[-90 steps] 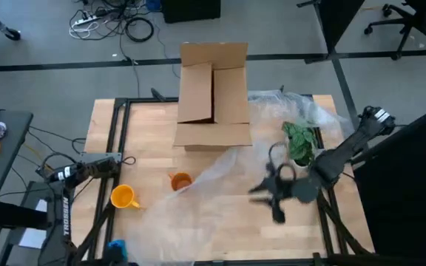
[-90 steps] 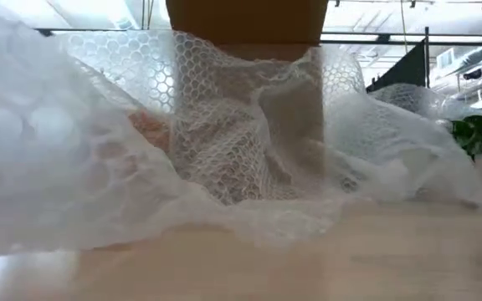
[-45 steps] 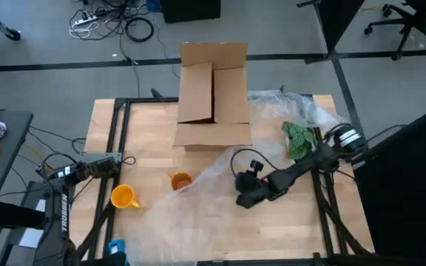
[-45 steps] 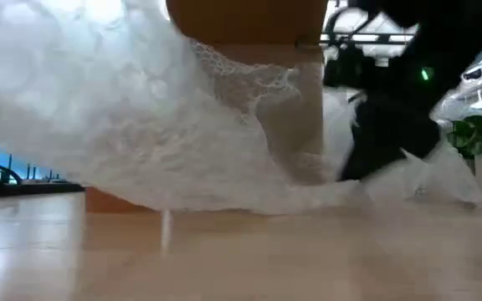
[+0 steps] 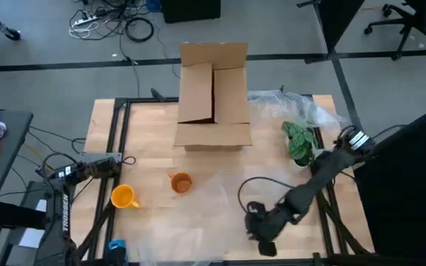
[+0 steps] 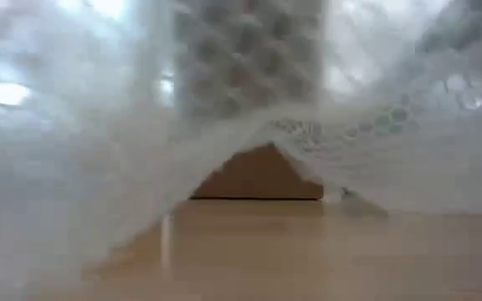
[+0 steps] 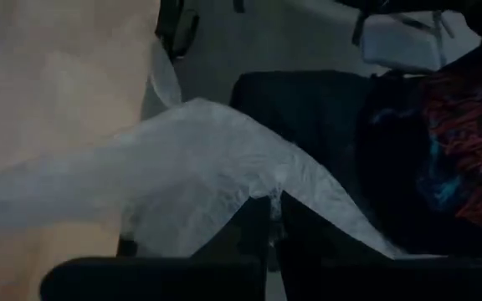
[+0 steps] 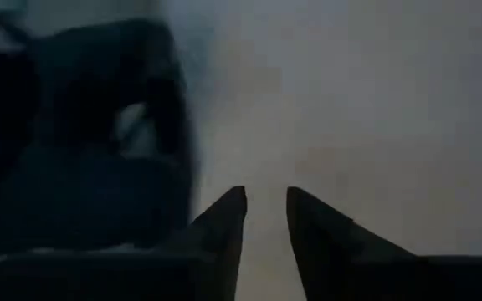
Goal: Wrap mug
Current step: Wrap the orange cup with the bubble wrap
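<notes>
The right gripper [image 5: 263, 238] is low over the near edge of the table [image 5: 143, 125], right of the middle, with its arm stretched back toward the right side. In the right wrist view its 2 dark fingers [image 8: 224, 219] stand close together with only a thin gap between the tips, and I cannot tell whether any plastic is caught between them. A clear bubble wrap sheet [image 5: 198, 214] lies spread across the near part of the table, reaching to the gripper. In the low view the sheet [image 6: 99, 167] hangs right in front of the camera and fills most of the picture, lifted into a small tent through which the wood tabletop shows.

The mug [image 5: 181, 182] stands upright near the middle of the table, at the far edge of the sheet, well apart from the right gripper. A second orange cup [image 5: 123, 196] lies near it toward the left side of the table.

A cardboard box [image 5: 213, 92] with open flaps stands at the far side of the table. A green plant [image 5: 299, 140] sits to its right, on crumpled plastic.

The left gripper [image 5: 128, 159] waits at the left edge of the table; its fingers [image 7: 253, 230] are nearly together, holding the edge of the bubble wrap sheet.
</notes>
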You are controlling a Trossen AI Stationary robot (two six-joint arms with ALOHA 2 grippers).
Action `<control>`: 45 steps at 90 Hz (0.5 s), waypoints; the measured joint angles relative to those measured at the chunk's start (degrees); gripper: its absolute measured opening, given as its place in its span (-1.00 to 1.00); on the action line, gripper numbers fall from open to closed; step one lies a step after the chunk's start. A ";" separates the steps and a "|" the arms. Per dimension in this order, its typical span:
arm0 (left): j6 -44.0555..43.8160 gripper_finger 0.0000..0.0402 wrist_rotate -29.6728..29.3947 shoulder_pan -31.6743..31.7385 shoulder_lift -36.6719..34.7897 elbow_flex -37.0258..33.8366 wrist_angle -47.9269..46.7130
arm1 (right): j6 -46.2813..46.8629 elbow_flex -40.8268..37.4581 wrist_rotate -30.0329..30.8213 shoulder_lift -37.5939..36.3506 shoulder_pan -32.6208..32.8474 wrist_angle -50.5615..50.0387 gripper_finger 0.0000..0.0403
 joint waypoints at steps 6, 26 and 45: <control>0.00 -1.00 0.03 0.02 0.00 0.00 -0.40 | 0.48 -0.16 6.58 -1.53 -0.33 -5.12 -0.69; -0.02 -1.00 -5.94 0.02 0.00 -0.02 -9.74 | 11.18 -3.82 6.18 -1.73 -3.81 -20.19 -0.72; 0.04 -1.00 -12.69 1.09 0.24 -0.06 -17.43 | 20.89 -9.64 -8.43 -1.38 -3.24 -24.94 -0.75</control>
